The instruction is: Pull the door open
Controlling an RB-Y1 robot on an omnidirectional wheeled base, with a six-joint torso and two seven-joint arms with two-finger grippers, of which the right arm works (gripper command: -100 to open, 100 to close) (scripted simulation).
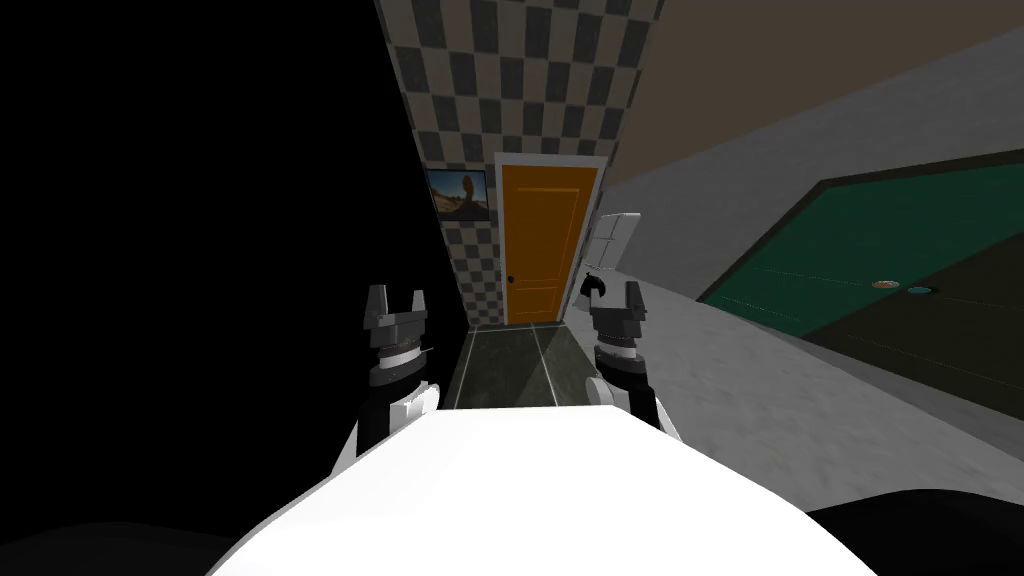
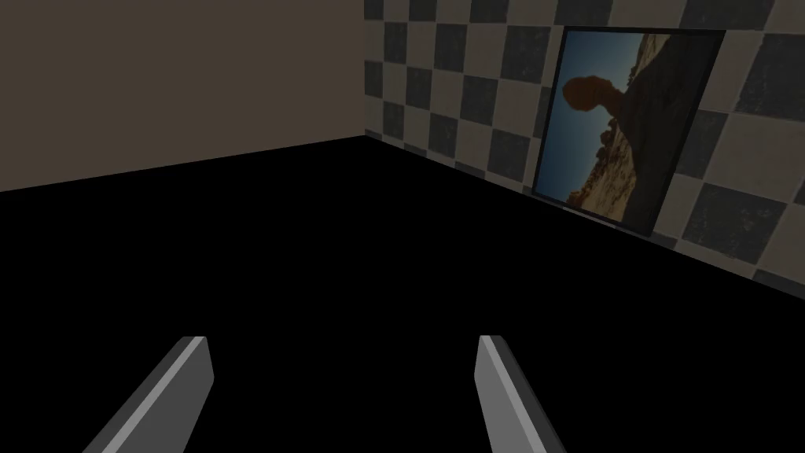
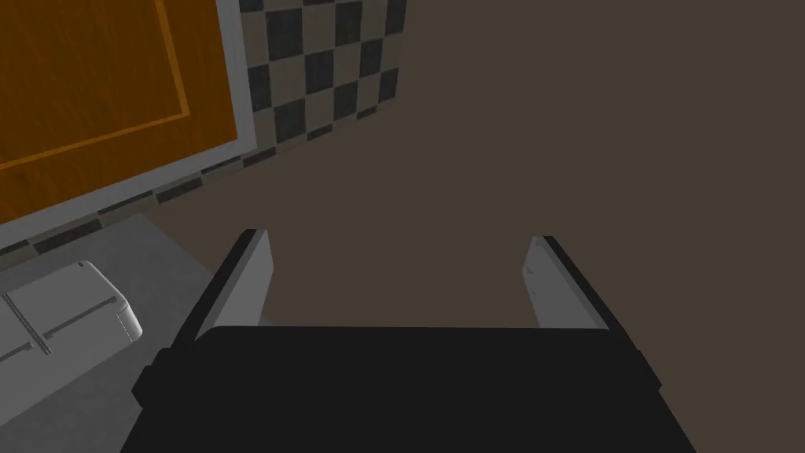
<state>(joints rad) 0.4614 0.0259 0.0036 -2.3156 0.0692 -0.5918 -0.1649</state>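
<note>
Orange door point(image 1: 540, 245), two framed panels, upright and shut within white frame point(image 1: 549, 159). Small dark knob point(image 1: 511, 279) on left edge. Set in checkered wall point(image 1: 520, 90) at far end of dark floor point(image 1: 510, 365), well ahead.

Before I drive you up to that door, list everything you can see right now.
door: one, orange, white frame, shut, end of the corridor
door handle: one, dark, door's left edge
framed picture: one, rock landscape, checkered wall left of the door
white box: one, right of the door, against a grey surface
green panel: one, dark green, far right
round things: two, brown and teal, small, on the green panel
floor: dark tiles, before the door
black area: left of the corridor
left hand: one, open, empty
right hand: one, open, empty
</note>
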